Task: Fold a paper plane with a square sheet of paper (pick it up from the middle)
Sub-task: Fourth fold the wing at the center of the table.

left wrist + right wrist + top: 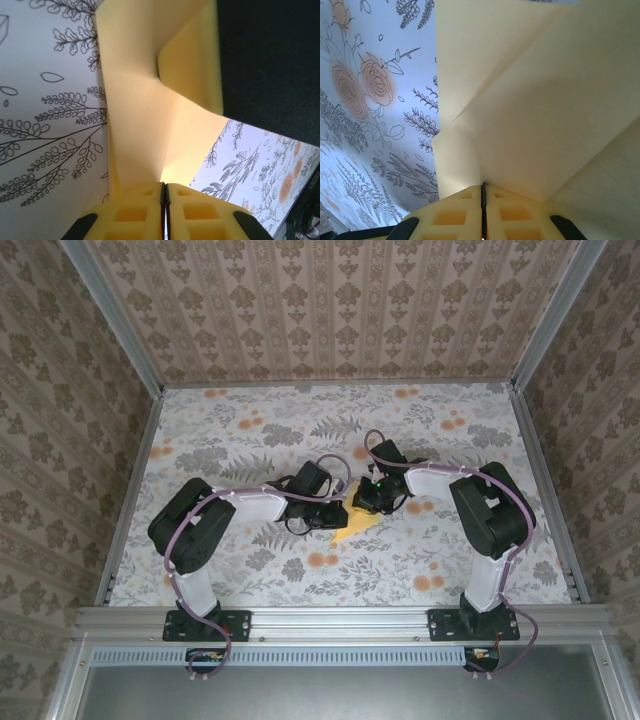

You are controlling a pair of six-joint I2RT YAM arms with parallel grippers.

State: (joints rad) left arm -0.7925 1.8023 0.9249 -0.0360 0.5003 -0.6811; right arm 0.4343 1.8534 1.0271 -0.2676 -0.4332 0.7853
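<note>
The yellow-orange sheet of paper (353, 529) is creased into a pointed, folded shape and sits mid-table between both grippers. My left gripper (328, 512) pinches it from the left. In the left wrist view the jaws (165, 186) are shut on a fold of the paper (135, 125). The right gripper's yellow finger (192, 65) presses the paper's far part. My right gripper (374, 502) holds it from the right. In the right wrist view the jaws (483, 186) are shut where two flaps of the paper (535, 110) meet.
The table (250, 440) is covered by a grey floral cloth with orange flower blotches. Aluminium rails (130, 480) and patterned walls bound it on the left, right and back. Both arms' cables (345, 475) loop near the grippers.
</note>
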